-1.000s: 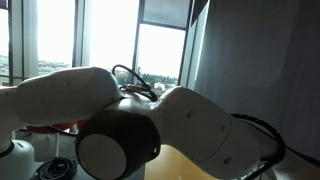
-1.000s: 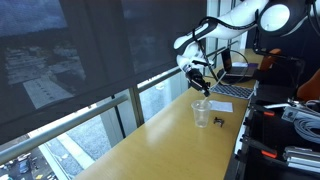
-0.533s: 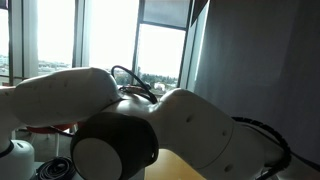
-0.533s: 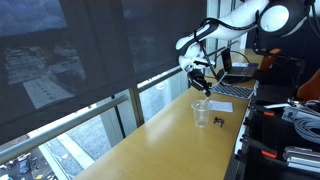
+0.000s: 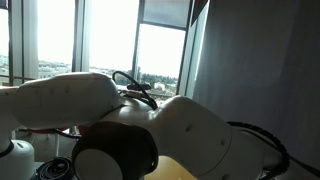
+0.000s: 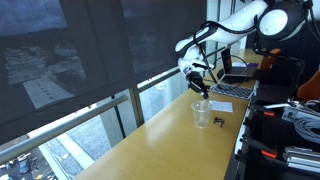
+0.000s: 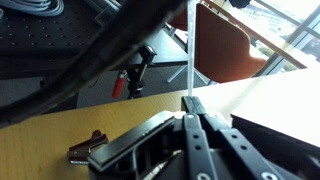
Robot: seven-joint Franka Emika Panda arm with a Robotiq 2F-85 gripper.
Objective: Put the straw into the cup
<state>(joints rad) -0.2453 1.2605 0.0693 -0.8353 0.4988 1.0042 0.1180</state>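
Here, your gripper (image 7: 190,104), clamped on the straw (image 7: 190,50), has scarcely shifted, still hovering near the clear cup (image 6: 201,114), insertion pending.

You see one clear cup (image 6: 201,113), one thin straw (image 7: 190,50), one small dark clip (image 6: 219,122) and one laptop (image 6: 233,88). There is one worktop (image 6: 160,140), one pincer (image 7: 190,104) and two orange chairs (image 7: 232,52).

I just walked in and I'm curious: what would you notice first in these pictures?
A big white robot arm fills about the lower half of an exterior view, close to the camera. In an exterior view its gripper hangs above a clear cup on a long wooden counter beside the windows. The wrist view shows it pinching a thin white straw.
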